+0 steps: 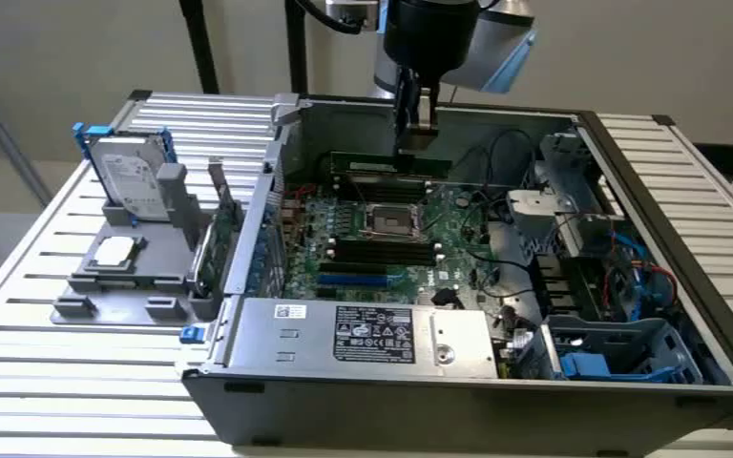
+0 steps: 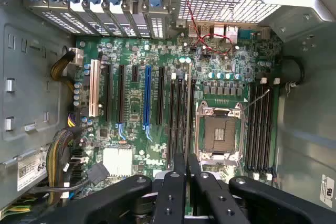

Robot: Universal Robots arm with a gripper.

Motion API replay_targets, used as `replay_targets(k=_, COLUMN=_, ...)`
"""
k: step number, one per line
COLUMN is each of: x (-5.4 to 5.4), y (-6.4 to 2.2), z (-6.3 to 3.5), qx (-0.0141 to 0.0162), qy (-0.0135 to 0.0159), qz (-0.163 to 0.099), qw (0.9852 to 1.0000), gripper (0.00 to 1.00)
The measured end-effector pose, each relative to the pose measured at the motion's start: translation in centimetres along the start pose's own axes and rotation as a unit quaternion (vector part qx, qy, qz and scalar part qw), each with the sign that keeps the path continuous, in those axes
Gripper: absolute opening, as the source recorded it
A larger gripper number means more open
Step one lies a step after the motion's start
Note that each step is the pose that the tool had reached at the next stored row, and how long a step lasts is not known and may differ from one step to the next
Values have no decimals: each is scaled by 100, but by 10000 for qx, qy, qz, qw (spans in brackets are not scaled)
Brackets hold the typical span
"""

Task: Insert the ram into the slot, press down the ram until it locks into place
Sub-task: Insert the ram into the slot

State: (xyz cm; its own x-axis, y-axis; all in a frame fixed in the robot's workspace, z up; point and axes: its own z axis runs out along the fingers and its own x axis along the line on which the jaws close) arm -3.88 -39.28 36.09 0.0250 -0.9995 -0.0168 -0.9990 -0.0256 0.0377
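My gripper reaches down into the open computer case, shut on the ram. The ram is a long thin green stick held level just under the fingertips. It hangs over the memory slots on the near side of the CPU socket. In the wrist view the black fingers press together and the ram's edge shows as a thin strip between them, in line with the black memory slots beside the socket. I cannot tell whether the ram touches a slot. A second bank of slots lies across the socket.
The case stands on a slatted metal table. At the exterior view's left a grey fixture holds a hard drive in a blue caddy, a CPU chip and an upright expansion card. The power supply, drive cage and cables crowd the case.
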Motion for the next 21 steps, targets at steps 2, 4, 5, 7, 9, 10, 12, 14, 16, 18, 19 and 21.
replay_targets(k=2, x=0, y=0, z=0, qx=0, qy=0, qz=0, qw=10000, gripper=13)
replay_targets(k=4, x=1, y=0, z=0, qx=0, qy=0, qz=0, qw=10000, gripper=13)
replay_targets(k=5, x=1, y=0, z=0, qx=0, qy=0, qz=0, qw=10000, gripper=13)
replay_targets(k=7, x=1, y=0, z=0, qx=0, qy=0, qz=0, qw=10000, gripper=13)
replay_targets(k=9, x=1, y=0, z=0, qx=0, qy=0, qz=1, qw=10000, gripper=13)
replay_targets(k=10, x=1, y=0, z=0, qx=0, qy=0, qz=1, qw=10000, gripper=13)
replay_targets(k=12, x=2, y=0, z=0, qx=-1, qy=1, qz=1, qw=10000, gripper=13)
replay_targets(k=14, x=2, y=-1, z=9, qx=0, qy=7, qz=1, qw=10000, gripper=13)
replay_targets(k=16, x=3, y=-2, z=45, qx=-1, qy=13, qz=0, qw=10000, gripper=13)
replay_targets(k=18, x=3, y=-3, z=81, qx=0, qy=14, qz=-1, qw=10000, gripper=13)
replay_targets(k=19, x=3, y=-4, z=99, qx=0, qy=15, qz=-2, qw=10000, gripper=13)
replay_targets(k=21, x=4, y=-5, z=135, qx=0, qy=15, qz=-4, qw=10000, gripper=13)
